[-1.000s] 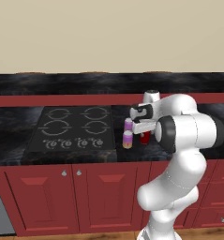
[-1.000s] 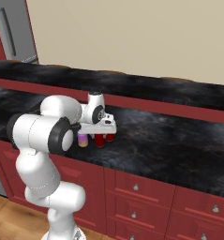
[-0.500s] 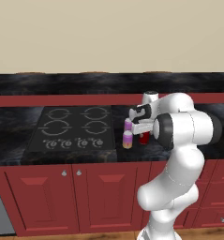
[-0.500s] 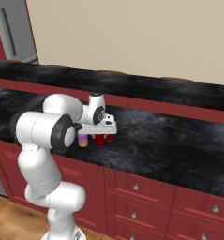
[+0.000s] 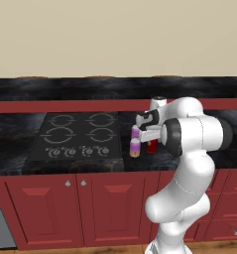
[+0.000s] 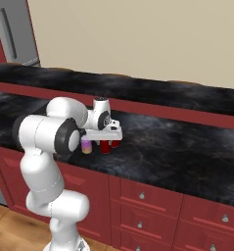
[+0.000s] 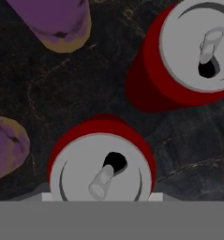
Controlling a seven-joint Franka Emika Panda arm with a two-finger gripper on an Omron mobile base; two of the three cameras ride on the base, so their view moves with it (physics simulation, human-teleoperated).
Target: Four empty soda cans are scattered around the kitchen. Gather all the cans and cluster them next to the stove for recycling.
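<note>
Nothing on the worktop has shifted since the earlier frames; only the arm's elbow has swung a little further left in the left base view, while the hand (image 5: 150, 133) stays low over the cans beside the stove.

Its jaws are drawn in as far as they go here, and in the hand view a red can (image 7: 102, 161) sits directly beneath, between the finger tips, its silver top and pull tab facing the camera. The finger tips themselves are hidden under the can's rim, so actual contact cannot be confirmed, though the hand appears closed on this can. In the right base view the same red can (image 6: 105, 146) stands upright on the black marbled worktop (image 6: 177, 147) under the hand (image 6: 105, 138).

Just beyond it in the hand view stands a second red can (image 7: 179, 61), also upright with its tab showing, close to the first but apart from it. To the other side, two purple cans with orange base bands show partly: one (image 7: 55, 21) at the far edge of the view and one (image 7: 5, 145) nearer. In the left base view a purple can (image 5: 135, 147) stands just beside the hand, between it and the stove (image 5: 80, 136).

No brand, label or writing can be read on any can.
</note>
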